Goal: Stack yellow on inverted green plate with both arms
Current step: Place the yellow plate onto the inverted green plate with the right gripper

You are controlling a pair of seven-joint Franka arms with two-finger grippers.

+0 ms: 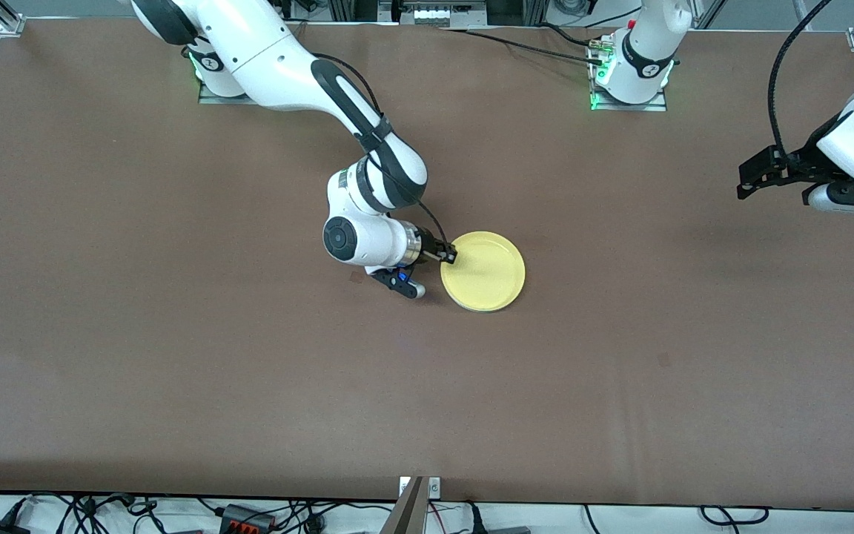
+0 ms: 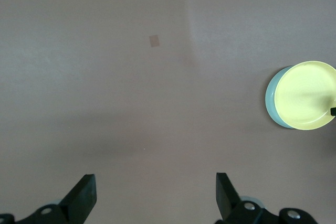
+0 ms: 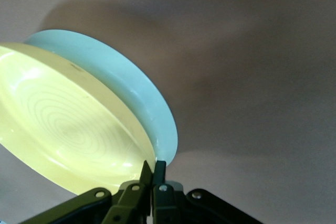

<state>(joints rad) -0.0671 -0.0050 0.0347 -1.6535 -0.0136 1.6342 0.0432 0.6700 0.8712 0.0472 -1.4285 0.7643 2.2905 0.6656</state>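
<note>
Two plates are stacked: we see yellow (image 1: 483, 271) atop green plate (image 3: 142, 98) mid-table. At its 9 o'clock rim, right gripper (image 1: 451, 256) pinches yellow; left gripper (image 1: 757, 176) waits, jaws wide.

Front view: high up, looking down on the whole brown tabletop (image 1: 175, 356), facing both arm bases. Left wrist view: up high, looking down past the left gripper (image 2: 155, 199), far from the yellow plate (image 2: 307, 95). Right wrist view: very close, right at the plate's rim. Same yellow plate in all three.
</note>
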